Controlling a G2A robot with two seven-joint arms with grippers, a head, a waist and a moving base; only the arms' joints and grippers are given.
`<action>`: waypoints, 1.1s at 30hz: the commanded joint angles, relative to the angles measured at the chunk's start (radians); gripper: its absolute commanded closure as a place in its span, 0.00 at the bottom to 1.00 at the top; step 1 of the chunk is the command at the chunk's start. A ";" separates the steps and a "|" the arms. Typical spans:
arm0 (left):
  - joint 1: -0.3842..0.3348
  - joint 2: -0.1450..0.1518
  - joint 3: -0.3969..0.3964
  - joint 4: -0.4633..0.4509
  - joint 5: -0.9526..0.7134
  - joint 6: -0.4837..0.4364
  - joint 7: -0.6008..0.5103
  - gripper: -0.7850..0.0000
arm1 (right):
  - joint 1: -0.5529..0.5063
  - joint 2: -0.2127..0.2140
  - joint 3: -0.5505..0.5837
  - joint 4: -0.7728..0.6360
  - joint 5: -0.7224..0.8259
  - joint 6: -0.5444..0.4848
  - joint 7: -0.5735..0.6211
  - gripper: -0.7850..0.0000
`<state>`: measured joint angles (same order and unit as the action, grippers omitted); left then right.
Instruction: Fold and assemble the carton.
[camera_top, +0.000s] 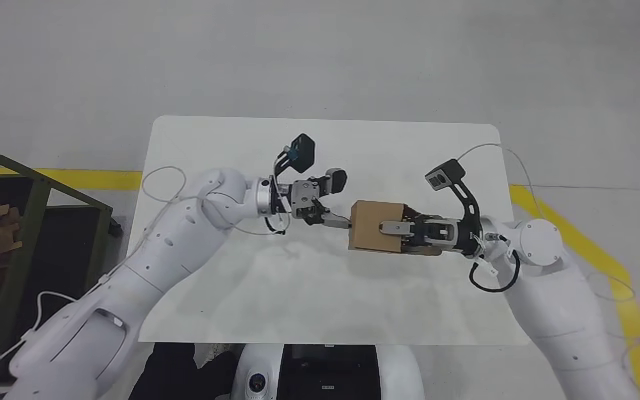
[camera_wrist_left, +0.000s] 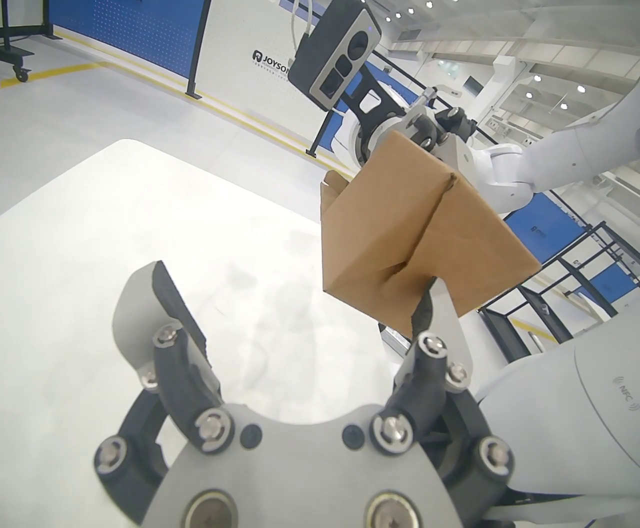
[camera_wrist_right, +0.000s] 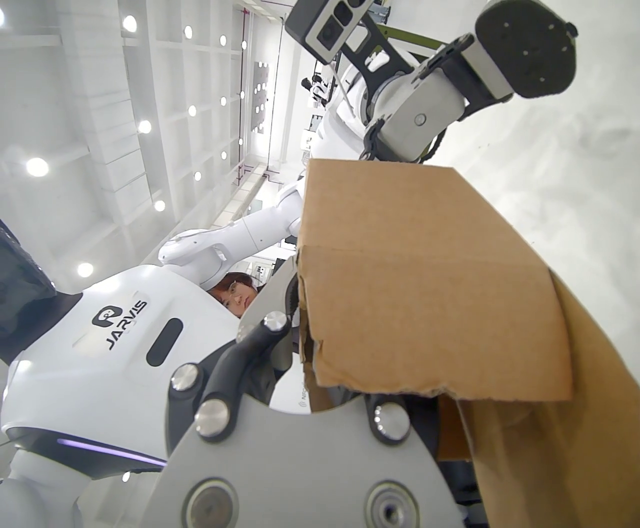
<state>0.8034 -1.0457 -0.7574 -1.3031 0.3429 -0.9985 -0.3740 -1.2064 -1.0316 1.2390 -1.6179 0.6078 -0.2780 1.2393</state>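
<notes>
brown cardboard carton hangs over the middle of the white table, between your two arms. your right gripper is clamped on the end nearest it, one finger lying along the top face. your left gripper faces the opposite end with its fingers spread wide apart; one fingertip touches that end by the seam, and the other stands clear over the table. you can see the end flaps folded in, meeting at a slanted seam
</notes>
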 joint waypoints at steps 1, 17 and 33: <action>-0.002 -0.003 0.001 -0.001 0.001 -0.001 -0.004 0.00 | 0.002 0.000 -0.002 0.001 0.000 0.001 0.000 1.00; -0.016 -0.021 0.006 -0.025 0.006 0.002 -0.025 0.00 | 0.013 -0.002 -0.016 0.009 -0.004 0.000 0.007 1.00; -0.002 -0.025 -0.022 -0.036 0.019 -0.001 -0.028 0.00 | 0.016 -0.003 -0.019 0.017 -0.005 -0.002 0.008 1.00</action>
<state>0.8015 -1.0697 -0.7807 -1.3373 0.3620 -1.0004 -0.4001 -1.1895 -1.0342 1.2200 -1.6008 0.6019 -0.2788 1.2482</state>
